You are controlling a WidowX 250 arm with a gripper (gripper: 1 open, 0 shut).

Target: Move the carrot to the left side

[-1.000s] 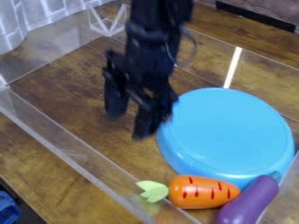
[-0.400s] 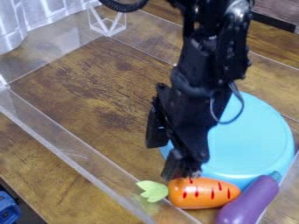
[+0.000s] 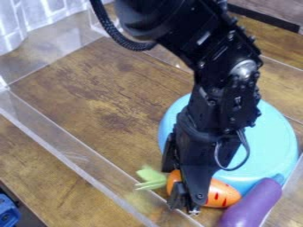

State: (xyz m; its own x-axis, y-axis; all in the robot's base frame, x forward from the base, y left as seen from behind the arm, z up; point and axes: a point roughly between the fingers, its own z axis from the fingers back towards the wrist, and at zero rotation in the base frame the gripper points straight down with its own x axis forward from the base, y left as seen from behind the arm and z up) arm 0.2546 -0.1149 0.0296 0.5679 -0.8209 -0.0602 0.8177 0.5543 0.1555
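Camera view, only one I've got: carrot (image 3: 221, 194) is glossy orange, stubby, with a pale green leafy top, lying at about 5 o'clock in frame, leaves toward 9 o'clock. Blue plate (image 3: 275, 147) is smooth and round, mostly behind my arm at 3 to 4 o'clock. Purple toy (image 3: 250, 207), slick and elongated, sits just beside the carrot on its 4 o'clock side. Brown wood-grain surface (image 3: 89, 93), clear see-through strip along the 7 o'clock side, bunched pale cloth (image 3: 42, 18) at 11 o'clock. My arm is matte black with a ribbed cable, coming in from 12 o'clock and angled down. Gripper (image 3: 185, 194) points down at the carrot, fingertips low over its leafy end, covering part of it. Can't tell whether the jaws are open or closed on it.
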